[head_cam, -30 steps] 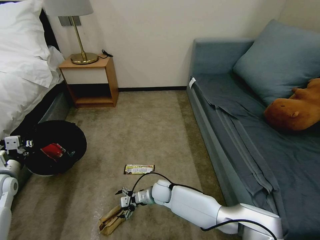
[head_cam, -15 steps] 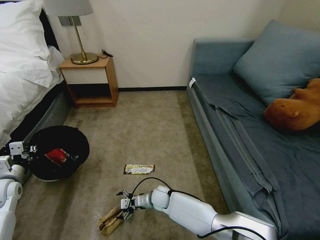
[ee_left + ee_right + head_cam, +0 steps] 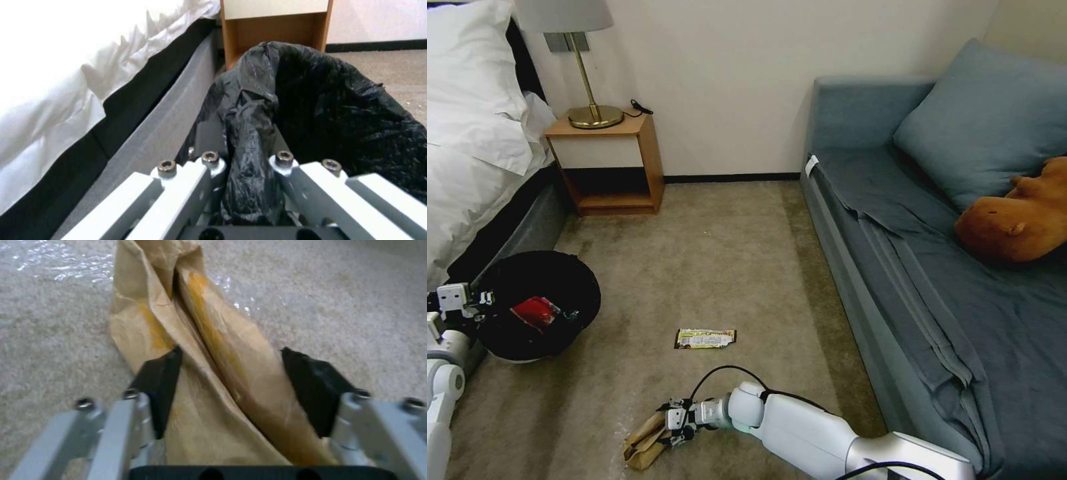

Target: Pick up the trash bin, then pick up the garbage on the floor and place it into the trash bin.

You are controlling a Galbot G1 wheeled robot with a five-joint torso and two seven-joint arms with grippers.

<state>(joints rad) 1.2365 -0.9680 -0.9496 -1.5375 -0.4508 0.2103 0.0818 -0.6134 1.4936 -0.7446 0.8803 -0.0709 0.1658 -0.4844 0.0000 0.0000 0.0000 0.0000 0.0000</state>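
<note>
Below, my right pincer [image 3: 675, 421] is low on the carpet, its black pads [image 3: 160, 386] spread to either side of the tan paper bag [image 3: 209, 380], which lies between them; contact I cannot confirm. My left pincer [image 3: 247, 166] is clamped on the black liner at the rim of the trash bin [image 3: 540, 303] beside the bed [image 3: 474, 167]. A red wrapper [image 3: 534, 312] lies inside; the gold snack wrapper [image 3: 705, 338] lies on the floor.

I'm standing still in a bedroom: a white-sheeted bed [image 3: 474, 133], a wooden nightstand [image 3: 610, 163] with a brass lamp [image 3: 584, 73], a blue sofa [image 3: 934, 253], and beige carpet [image 3: 720, 260] underfoot.
</note>
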